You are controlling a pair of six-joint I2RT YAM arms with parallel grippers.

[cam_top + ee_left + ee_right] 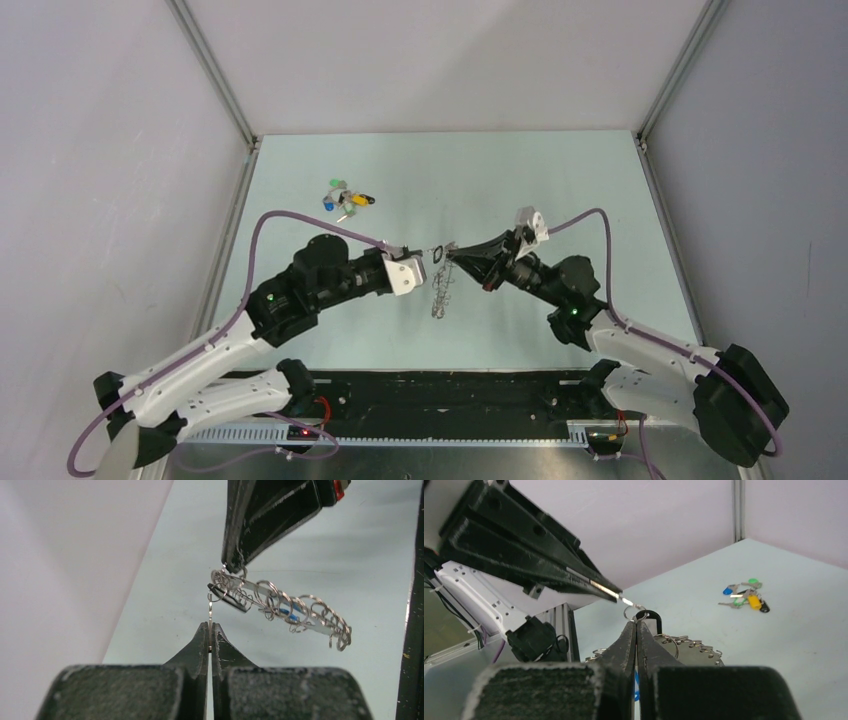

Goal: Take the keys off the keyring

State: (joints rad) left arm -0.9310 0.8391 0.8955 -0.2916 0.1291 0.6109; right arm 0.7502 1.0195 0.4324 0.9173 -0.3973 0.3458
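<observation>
Your right end effector (pixel 636 626) is squeezed tight on the rim of the flat silvery-grey metal keyring (pixel 280 604), the one with lots of little wire loops all round its edge. The keyring hangs from that tip, up off the pale green bench (pixel 560 190), about over the middle of it. In the top view it dangles just beside both tips, a bit toward the arm bases. Your left end effector (pixel 210 627) is squeezed tight too. It points straight at the right one, almost tip to tip. Between its jaws it pinches a thin silver metal strip (pixel 210 611). The strip sticks out from the jaws and ends in a tiny loop. That loop is right by the end of the keyring that the right end effector holds. The black key (pixel 231 600), a tiny key with a black plastic head, sits on the keyring at that same end, just beside the top of the strip. You cannot tell if the strip is part of the black key. The blue key (pixel 290 614), a tiny one with a blue plastic head, is farther along the keyring, tucked among the loops and away from the left end effector. A small bunch of green, blue and yellow keys (pixel 744 599) lies flat on the bench, well apart from both end effectors, toward the far left.
</observation>
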